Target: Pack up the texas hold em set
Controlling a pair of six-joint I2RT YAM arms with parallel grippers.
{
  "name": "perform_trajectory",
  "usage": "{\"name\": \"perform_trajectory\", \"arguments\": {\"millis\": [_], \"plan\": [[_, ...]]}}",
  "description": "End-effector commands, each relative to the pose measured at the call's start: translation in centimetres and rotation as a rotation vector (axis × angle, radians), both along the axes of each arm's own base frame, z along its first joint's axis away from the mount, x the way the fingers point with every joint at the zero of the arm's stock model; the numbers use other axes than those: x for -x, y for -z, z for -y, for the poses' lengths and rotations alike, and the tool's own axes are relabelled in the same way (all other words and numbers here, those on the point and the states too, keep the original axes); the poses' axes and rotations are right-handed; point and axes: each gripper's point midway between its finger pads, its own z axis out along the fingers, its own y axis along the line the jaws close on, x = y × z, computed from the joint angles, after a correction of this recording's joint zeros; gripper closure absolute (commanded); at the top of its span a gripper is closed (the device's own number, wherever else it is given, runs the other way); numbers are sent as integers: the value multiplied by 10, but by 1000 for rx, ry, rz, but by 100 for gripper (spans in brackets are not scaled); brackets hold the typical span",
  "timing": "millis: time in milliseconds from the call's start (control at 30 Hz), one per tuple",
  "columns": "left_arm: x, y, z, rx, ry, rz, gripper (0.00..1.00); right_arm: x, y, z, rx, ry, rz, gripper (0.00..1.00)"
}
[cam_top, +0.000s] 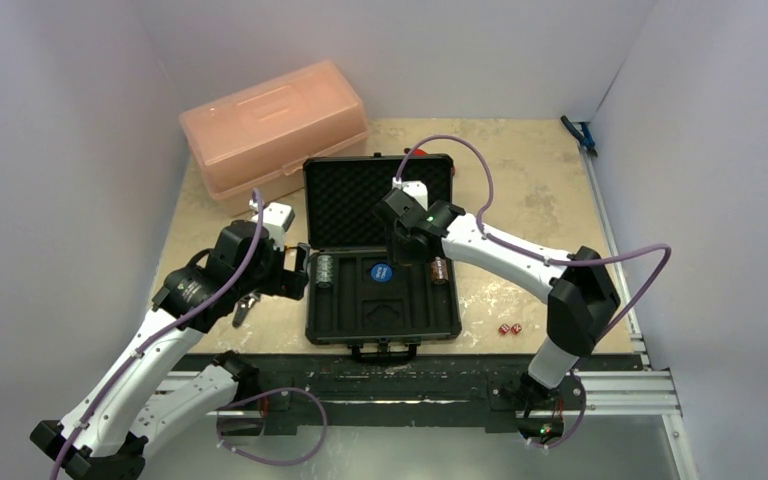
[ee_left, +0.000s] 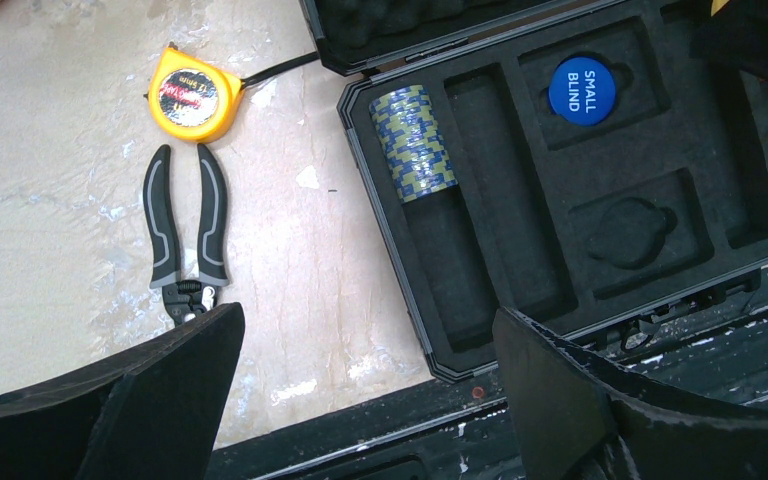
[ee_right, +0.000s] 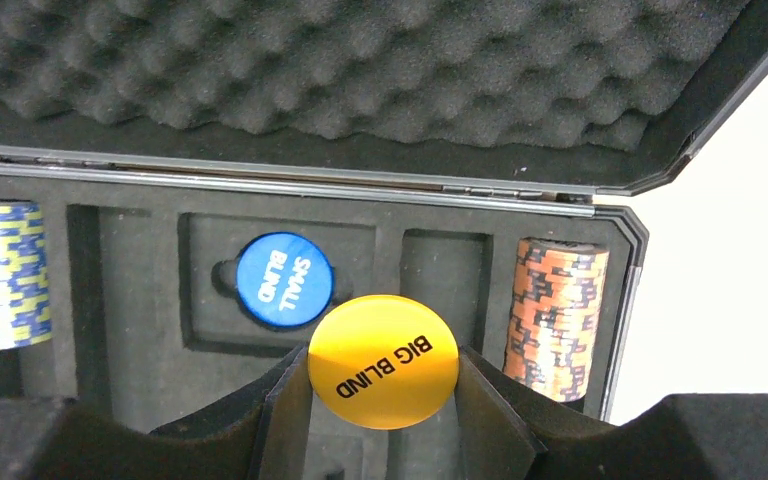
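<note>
The right claw [ee_right: 383, 398], closed on a round yellow plastic disc [ee_right: 383, 362], is hovering over the black foam tray [ee_right: 140, 300] beside the round blue disc [ee_right: 284, 279].

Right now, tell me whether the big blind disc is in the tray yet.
Out: the right gripper holds the yellow disc above the moulded tray.

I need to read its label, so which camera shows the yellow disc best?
Right wrist: the yellow disc fills the foreground, clamped between the jaws, BIG BLIND readable. In top external the right arm hides it. Left wrist catches at most a yellow sliver at its top edge.
</note>
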Motion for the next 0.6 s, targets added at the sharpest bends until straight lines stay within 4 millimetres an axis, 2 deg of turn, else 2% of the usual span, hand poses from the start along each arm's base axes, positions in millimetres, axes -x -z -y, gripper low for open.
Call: {"name": "perform_trajectory", "arguments": {"millis": [0,333,567], "plan": [[-4,-5,0,0,9,29,5,9,-20,-2,-50,26,31,68],[-3,-7,0,6,12,34,5,41,-20,-17,-88,5,-4,70],[-1,-9,1,15,17,40,5,69,-11,-38,-115,-29,-34,75]]}}
